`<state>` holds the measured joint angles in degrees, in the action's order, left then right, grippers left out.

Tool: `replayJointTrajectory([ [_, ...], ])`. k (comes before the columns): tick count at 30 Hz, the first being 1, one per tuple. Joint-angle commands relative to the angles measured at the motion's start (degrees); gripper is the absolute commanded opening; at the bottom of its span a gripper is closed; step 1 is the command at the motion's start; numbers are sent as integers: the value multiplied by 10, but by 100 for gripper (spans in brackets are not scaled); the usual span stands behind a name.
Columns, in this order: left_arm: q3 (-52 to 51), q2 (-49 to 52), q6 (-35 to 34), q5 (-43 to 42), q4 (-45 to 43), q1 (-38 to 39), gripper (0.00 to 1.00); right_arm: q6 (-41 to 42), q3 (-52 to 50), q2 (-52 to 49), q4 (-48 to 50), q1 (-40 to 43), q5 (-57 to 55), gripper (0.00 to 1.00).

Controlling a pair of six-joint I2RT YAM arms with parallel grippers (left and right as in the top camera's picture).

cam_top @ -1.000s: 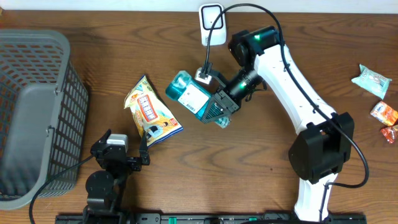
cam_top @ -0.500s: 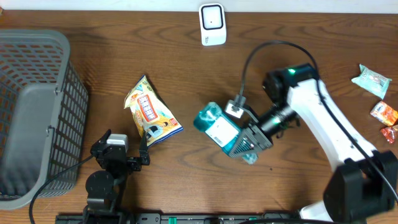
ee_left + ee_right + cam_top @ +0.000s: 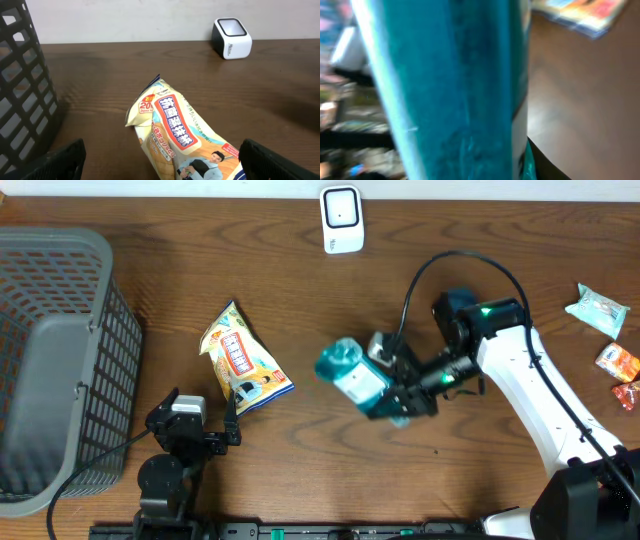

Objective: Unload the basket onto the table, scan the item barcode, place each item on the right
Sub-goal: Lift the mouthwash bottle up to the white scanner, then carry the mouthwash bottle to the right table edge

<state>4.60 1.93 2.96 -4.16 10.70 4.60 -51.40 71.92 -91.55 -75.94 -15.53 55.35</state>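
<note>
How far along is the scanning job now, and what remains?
Done: the right claw has the teal bottle gripped. In hand: the bottle is over the middle of the table, well away from the scanner, so its scan is probably still to come. Left: scanning it and putting it down, then perhaps the snack bag, lying untouched on the table.

One bottle [image 3: 347,370], scanner [image 3: 341,219], basket [image 3: 60,248]; four packets [image 3: 243,360] [image 3: 598,310] [image 3: 618,361] [image 3: 629,394]
</note>
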Motion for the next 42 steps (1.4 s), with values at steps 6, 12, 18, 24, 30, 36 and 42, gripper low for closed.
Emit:
replayJointTrajectory([
  [6,-9,-2,-3,-3,15,-2,98,372,4,10,310,-38,-376,1],
  [12,-9,-2,-3,-3,15,-2,98,324,4,-19,468,-78,-520,1],
  [18,-9,-2,-3,-3,15,-2,98,303,14,-83,600,-68,-594,1],
  [24,-9,-2,-3,-3,15,-2,98,234,83,-167,665,-62,-601,1],
  [30,-9,-2,-3,-3,15,-2,98,220,225,-280,673,-59,-660,1],
  [36,-9,-2,-3,-3,15,-2,98,200,343,-370,677,-59,-660,1],
  [42,-9,-2,-3,-3,15,-2,98,189,385,-428,736,-71,-686,1],
])
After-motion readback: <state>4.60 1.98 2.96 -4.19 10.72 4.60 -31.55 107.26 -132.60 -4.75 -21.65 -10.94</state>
